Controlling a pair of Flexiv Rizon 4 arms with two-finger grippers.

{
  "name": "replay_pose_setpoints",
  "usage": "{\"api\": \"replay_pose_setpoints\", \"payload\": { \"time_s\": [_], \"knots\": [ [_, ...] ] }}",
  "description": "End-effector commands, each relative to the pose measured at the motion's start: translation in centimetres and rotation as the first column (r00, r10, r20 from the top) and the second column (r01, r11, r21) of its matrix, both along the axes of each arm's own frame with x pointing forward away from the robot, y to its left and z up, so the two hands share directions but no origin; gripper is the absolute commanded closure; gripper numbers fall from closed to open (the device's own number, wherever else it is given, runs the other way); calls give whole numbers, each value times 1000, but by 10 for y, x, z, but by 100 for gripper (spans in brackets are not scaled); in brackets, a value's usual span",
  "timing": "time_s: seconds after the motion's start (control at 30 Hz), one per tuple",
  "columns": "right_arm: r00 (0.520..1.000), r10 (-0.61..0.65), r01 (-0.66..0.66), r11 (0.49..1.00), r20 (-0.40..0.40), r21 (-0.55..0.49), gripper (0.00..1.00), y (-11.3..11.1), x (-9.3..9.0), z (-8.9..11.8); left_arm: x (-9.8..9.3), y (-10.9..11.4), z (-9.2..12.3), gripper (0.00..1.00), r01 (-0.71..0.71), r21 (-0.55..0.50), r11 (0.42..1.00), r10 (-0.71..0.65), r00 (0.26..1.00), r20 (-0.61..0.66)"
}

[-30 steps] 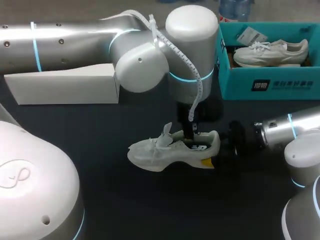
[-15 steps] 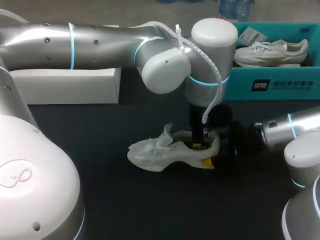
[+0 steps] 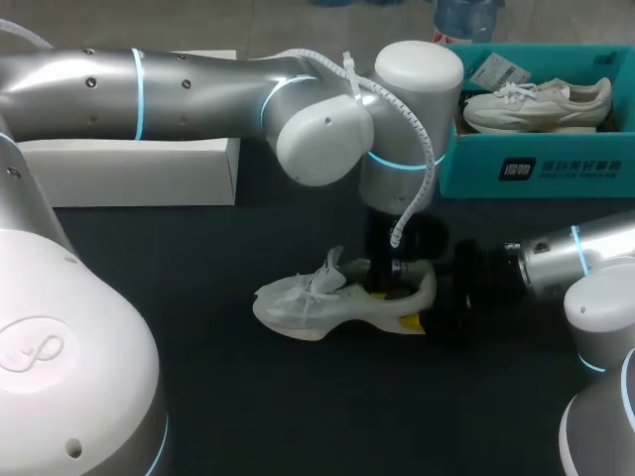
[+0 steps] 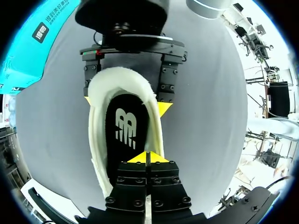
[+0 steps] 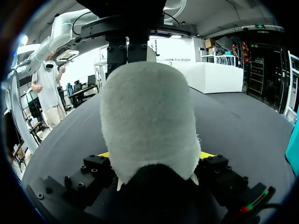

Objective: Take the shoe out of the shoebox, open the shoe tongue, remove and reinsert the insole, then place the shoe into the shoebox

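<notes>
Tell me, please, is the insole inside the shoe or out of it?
Inside: in the left wrist view the black insole sits within the white shoe, ringed by its padded collar.

You see the shoe [image 3: 337, 302] in pale cloth with a fleecy collar [image 4: 121, 77], its insole [image 4: 125, 135] smooth black, on a matt dark bench [image 3: 298, 416]; the left arm [image 3: 198, 94] is satin metal.

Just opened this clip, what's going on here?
A white shoe sits on the table, out of the teal shoebox, which holds a second shoe. The right gripper clamps its heel from both sides. The left gripper, fingers together, is down in the opening at the black insole; whether it has pinched it isn't clear.
</notes>
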State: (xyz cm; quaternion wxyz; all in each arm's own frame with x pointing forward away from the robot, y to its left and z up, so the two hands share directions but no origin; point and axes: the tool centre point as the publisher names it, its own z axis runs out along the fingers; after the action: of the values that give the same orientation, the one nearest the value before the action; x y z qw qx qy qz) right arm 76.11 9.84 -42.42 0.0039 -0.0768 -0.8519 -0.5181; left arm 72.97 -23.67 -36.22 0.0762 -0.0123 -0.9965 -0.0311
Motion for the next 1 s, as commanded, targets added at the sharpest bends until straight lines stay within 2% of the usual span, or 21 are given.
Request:
{"api": "replay_pose_setpoints", "payload": {
  "time_s": [0.03,0.33,0.4,0.47,0.57,0.6,0.63,0.67,0.8,0.87,1.0],
  "knots": [
    [1000,0,0,1000,0,-4,100,1,0,0,-1,8,-4,100,-1,-17,1000,1,1000,-14],
    [1000,0,0,1000,0,-4,100,1,0,0,0,8,-16,100,13,1,1000,-13,999,-38],
    [1000,0,0,1000,0,-4,100,1,0,0,2,7,-19,81,17,6,1000,-16,999,-38],
    [1000,0,0,1000,0,-4,100,1,0,0,2,6,-21,77,24,7,1000,-23,999,-38],
    [1000,0,0,1000,0,-4,100,1,0,0,3,5,-25,61,35,1,999,-35,999,-39],
    [1000,0,0,1000,0,-4,100,1,0,0,3,5,-27,65,40,-2,999,-40,998,-46],
    [1000,0,0,1000,0,-4,100,1,0,0,4,5,-29,76,39,2,999,-39,998,-50],
    [1000,0,0,1000,0,-4,100,1,0,0,5,5,-31,80,36,5,999,-36,998,-48],
    [1000,0,0,1000,0,-4,100,1,0,0,7,5,-36,72,51,-15,999,-51,997,-50],
    [1000,0,0,1000,0,-4,100,1,0,0,7,5,-39,73,62,-18,998,-62,997,-36],
    [1000,0,0,1000,0,-4,100,1,0,0,7,5,-45,69,75,-24,997,-76,997,-32]
  ]
}}
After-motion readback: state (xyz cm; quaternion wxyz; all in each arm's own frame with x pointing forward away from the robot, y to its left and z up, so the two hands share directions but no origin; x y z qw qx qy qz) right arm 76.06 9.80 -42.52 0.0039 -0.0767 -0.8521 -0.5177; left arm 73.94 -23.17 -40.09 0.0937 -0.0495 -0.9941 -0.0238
